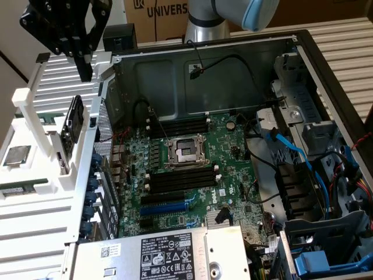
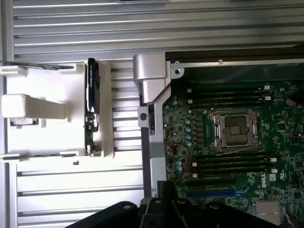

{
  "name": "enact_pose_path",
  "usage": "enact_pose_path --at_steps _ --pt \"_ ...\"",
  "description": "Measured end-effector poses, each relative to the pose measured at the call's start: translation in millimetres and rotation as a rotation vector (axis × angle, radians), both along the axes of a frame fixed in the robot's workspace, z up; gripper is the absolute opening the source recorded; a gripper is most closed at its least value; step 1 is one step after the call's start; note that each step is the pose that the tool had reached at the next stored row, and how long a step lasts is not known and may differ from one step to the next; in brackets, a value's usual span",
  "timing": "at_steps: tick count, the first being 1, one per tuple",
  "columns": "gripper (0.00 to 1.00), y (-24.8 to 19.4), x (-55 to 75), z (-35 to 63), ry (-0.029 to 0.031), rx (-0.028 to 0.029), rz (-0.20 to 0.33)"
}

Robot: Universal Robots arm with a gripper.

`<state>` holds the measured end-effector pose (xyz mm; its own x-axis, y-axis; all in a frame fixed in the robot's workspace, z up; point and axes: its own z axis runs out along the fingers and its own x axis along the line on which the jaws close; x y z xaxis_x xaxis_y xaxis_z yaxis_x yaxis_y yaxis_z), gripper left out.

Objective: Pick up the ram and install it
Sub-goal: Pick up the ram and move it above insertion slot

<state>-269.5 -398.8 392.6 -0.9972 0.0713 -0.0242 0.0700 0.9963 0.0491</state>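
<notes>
The gripper point(image 1: 85, 71) hangs clenched and empty above the white parts rack point(image 1: 26, 99) at the exterior view's left, just beside the open computer case point(image 1: 163, 76). The ram point(image 1: 18, 189) stands on its long edge in the rack, well apart from the gripper and near the square processor chip point(image 1: 16, 155). A black card point(image 1: 74, 125) stands on edge in the rack. On the motherboard point(image 1: 230, 181), long black memory slots point(image 1: 180, 181) flank the processor socket point(image 1: 185, 151).
</notes>
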Motion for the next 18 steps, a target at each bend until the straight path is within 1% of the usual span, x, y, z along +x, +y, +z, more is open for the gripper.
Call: enact_pose_path --at_steps 4,7,18 --pt "0.1 0.7 -18.1 -0.1 0.0 0.0 0.0" --pt "0.1 2.7 -31.7 -0.3 -0.0001 0.0 0.0" --pt "0.1 16.3 -82.3 -2.9 -0.0001 -0.0026 0.0"
